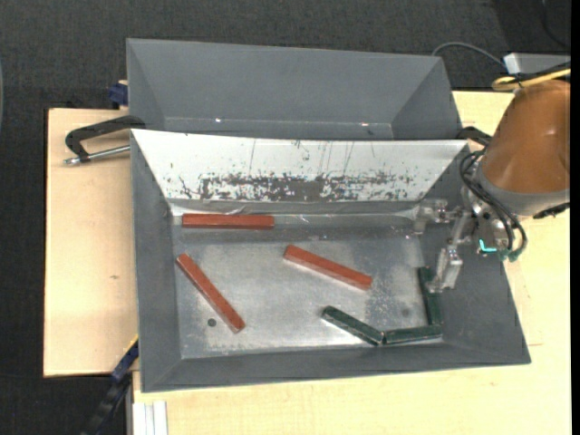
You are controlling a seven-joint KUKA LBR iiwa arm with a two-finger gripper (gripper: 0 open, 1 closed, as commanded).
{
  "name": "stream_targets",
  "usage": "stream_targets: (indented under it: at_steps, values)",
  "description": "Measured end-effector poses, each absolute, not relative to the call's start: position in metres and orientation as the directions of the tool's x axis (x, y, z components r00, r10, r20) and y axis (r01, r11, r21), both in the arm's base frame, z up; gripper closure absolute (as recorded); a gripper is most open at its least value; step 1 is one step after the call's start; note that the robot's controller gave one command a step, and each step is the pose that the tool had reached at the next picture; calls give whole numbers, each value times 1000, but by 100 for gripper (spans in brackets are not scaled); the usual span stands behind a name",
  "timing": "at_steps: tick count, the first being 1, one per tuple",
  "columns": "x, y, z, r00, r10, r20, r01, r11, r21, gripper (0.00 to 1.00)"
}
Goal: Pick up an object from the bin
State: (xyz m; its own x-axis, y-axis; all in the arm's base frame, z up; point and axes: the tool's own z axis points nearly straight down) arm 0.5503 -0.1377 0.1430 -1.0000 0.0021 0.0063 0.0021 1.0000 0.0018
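Note:
My gripper [446, 272] hangs low by the bin's right wall, just above the upper end of a dark green stick [430, 299] that lies upright along that wall. A second green stick [410, 337] lies flat along the front edge and meets the first at the front right corner. A third green stick [352, 324] slants toward it from the left.
Three red sticks lie further left: one [327, 267] slanting in the middle, one [227, 221] along the back wall, one [209, 293] slanting at the left. The arm's orange cover and cables sit over the right rim. Bare floor lies between the red sticks.

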Motion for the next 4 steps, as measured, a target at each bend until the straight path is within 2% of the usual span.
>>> stream_targets:
  at_steps: [1,2,3,4]
  values:
    - [552,-137,147,-1000,0,-2,0,1000,0,0]
    - [547,-98,115,-994,-105,-4,-105,994,-1,0]
    - [562,-44,92,-971,-237,-4,-237,971,0,0]
    - [528,-55,104,-996,-90,-1,-90,996,1,100]
